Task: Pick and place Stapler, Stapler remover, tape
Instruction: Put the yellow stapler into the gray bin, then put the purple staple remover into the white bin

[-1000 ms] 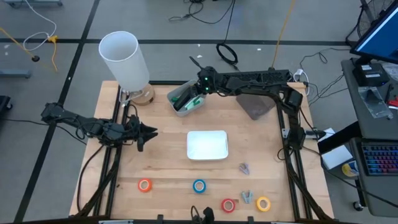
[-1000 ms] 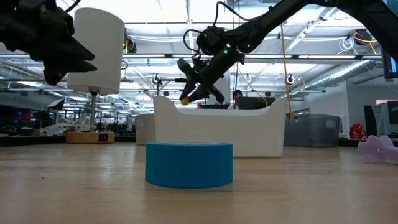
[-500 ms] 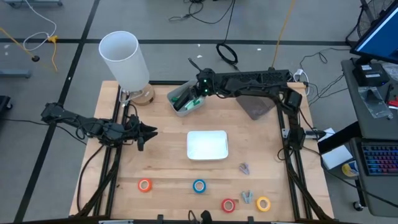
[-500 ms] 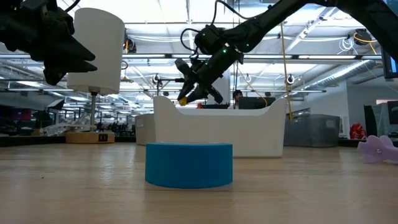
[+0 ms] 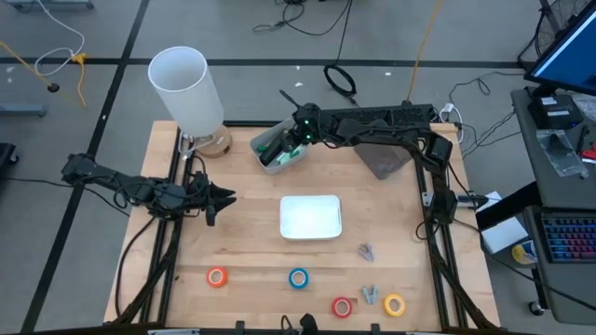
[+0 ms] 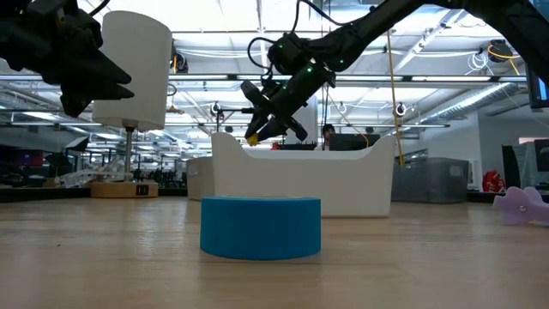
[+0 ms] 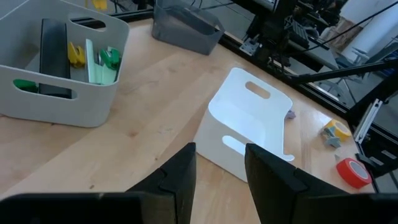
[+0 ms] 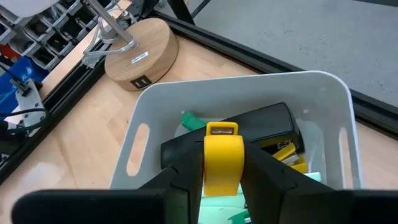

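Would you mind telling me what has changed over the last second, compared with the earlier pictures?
Very little. The right tool, gripping a yellow staple remover, crept slightly sideways above the grey bin. The left tool, white tray and four tape rolls stayed put.

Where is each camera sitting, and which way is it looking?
High: above the table, looking straight down; both arms show.
Low: at tabletop height, looking level past the blue tape; both arms hang in from above.
Left wrist: on the left arm, facing the white tray; left gripper empty.
Right wrist: over the grey bin; right gripper holds a yellow item.
Shared: high and right wrist both see the bin.
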You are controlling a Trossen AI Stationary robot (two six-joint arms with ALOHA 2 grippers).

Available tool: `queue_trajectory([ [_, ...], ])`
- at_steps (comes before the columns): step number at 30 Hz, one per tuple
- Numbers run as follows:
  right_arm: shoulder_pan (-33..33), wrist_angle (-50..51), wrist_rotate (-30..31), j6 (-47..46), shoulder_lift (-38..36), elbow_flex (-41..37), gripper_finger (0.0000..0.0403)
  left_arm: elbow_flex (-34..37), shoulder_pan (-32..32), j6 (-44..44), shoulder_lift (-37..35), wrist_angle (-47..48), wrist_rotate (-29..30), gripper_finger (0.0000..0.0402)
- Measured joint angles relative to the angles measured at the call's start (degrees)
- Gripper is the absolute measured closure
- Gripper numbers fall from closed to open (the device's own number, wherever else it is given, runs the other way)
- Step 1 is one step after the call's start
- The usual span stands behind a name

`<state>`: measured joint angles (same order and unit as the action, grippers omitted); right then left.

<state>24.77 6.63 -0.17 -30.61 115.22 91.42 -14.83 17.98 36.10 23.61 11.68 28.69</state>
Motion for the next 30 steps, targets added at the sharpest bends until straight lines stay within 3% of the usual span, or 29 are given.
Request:
queue_trajectory([
  [8, 0.0, 0.0, 0.0, 0.4, 0.0, 0.0, 0.0288, 0.0, 0.0, 0.0, 0.0, 0.0, 0.0, 0.0266],
  [17, 0.2, -2.4, -0.4, 2.2, -0.1, 0.0, 0.0286, 0.0, 0.0, 0.1, 0.0, 0.0, -0.1, 0.0266],
  [23, -1.9, -7.9, -10.5, 12.7, -4.8, 0.0, 0.0321, 0.0, 0.0, 0.2, 0.0, 0.0, -0.2, 0.0266],
  [27, -6.7, 1.1, -11.7, 21.0, -9.6, 0.0, 0.0358, 0.0, 0.0, 0.2, 0.0, 0.0, -0.2, 0.0266],
  [30, -11.6, 10.8, -8.5, 25.3, -13.5, 0.0, 0.0391, 0.0, 0.0, -0.1, 0.0, 0.1, -0.3, 0.0266],
])
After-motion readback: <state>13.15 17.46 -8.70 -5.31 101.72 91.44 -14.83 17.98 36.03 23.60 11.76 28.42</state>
